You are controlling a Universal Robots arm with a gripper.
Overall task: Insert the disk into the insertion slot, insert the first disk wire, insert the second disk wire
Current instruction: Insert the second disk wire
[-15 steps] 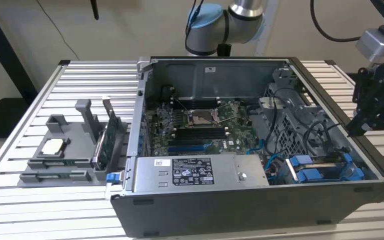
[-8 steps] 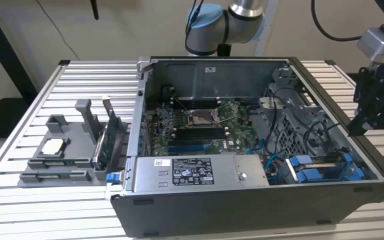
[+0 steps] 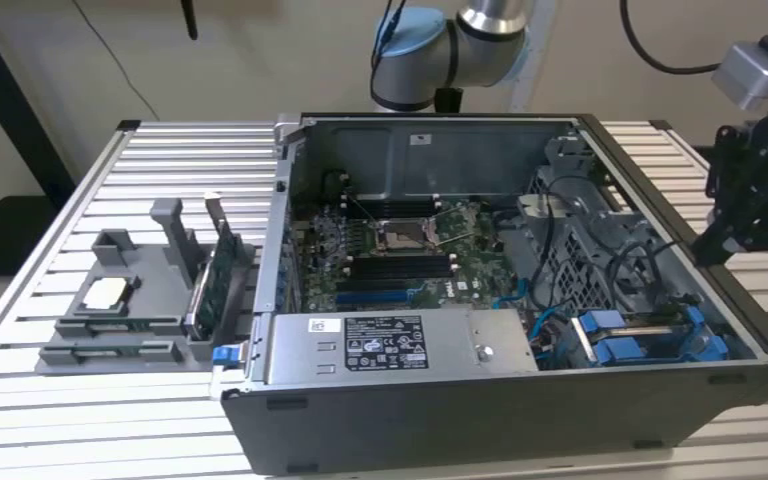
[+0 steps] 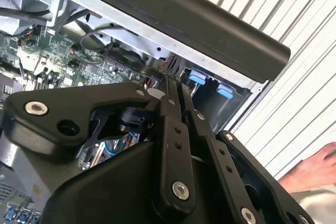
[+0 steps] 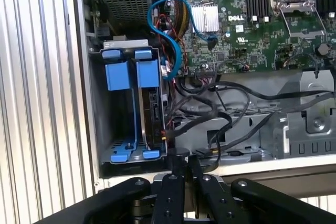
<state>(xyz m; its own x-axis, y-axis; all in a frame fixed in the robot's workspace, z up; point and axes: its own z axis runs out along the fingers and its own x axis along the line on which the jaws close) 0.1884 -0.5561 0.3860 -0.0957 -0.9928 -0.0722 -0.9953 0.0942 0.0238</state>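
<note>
- Hand point(image 5: 185, 156): in both wrist views you see its two black fingers point(image 4: 169, 109) pressed side by side. It is closed and grips a thin black cable.
- Hand, position: in the exterior view you find it at the view's right, raised beside the right-hand wall of the open computer case point(image 3: 491, 420) and holding a black cable that comes from inside the case.
- Disk point(image 5: 154, 109): look in the first wrist view at the two blue-fronted carriers standing side by side in the dark drive cage point(image 5: 128, 45). The one nearer the motherboard point(image 5: 247, 35) carries the disk, whose dark edge shows behind the blue front. It sits in the insertion slot point(image 5: 149, 132).
- Disk relative to hand: the fingertips lie beyond the case wall at the far end of the cage from the blue fronts. They are near the disk but apart from it.
- Wires: black cables point(image 5: 220, 111) and a blue cable point(image 5: 170, 30) pass just beside the disk. You cannot tell whether any is plugged into it.
- Surroundings: the case stands on a slatted tabletop point(image 3: 117, 440), and a person's hand point(image 4: 315, 174) shows over the slats in the second wrist view.
</note>
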